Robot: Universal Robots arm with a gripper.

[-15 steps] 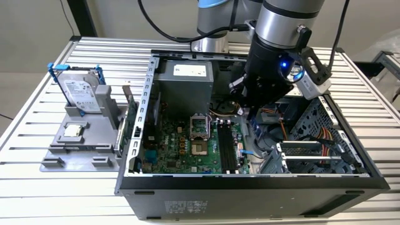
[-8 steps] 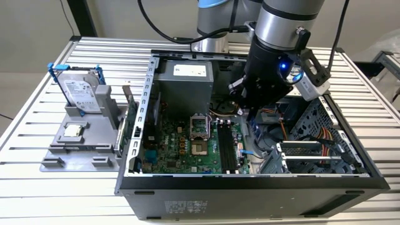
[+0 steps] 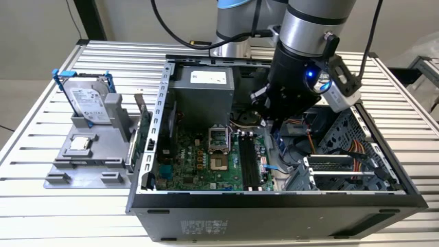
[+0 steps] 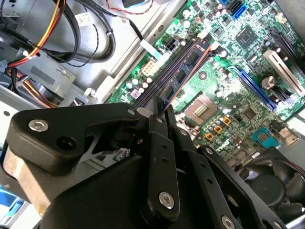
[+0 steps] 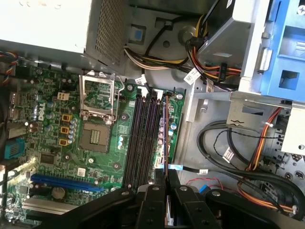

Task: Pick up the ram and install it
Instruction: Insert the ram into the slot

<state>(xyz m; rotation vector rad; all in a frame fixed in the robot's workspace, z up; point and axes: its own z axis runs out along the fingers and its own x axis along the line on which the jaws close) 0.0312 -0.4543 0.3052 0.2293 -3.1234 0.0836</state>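
Right now I am pinching the ram (image 5: 165, 143) edge-on in my gripper (image 5: 166, 177), hovering over the outermost slot, at three o'clock of the socket (image 5: 97, 112). If I am tilting, the stick could be jamming and bending.

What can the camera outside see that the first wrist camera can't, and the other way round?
The exterior view gives the big picture: the robot arm reaching into the computer case, plus the hard drive and a small silver chip in a grey holder on the table. The first wrist view gives the close-up: the gripper pinching the ram, held edge-on over the memory slots, with coloured cables nearby. Both show the green motherboard and its empty chip socket.
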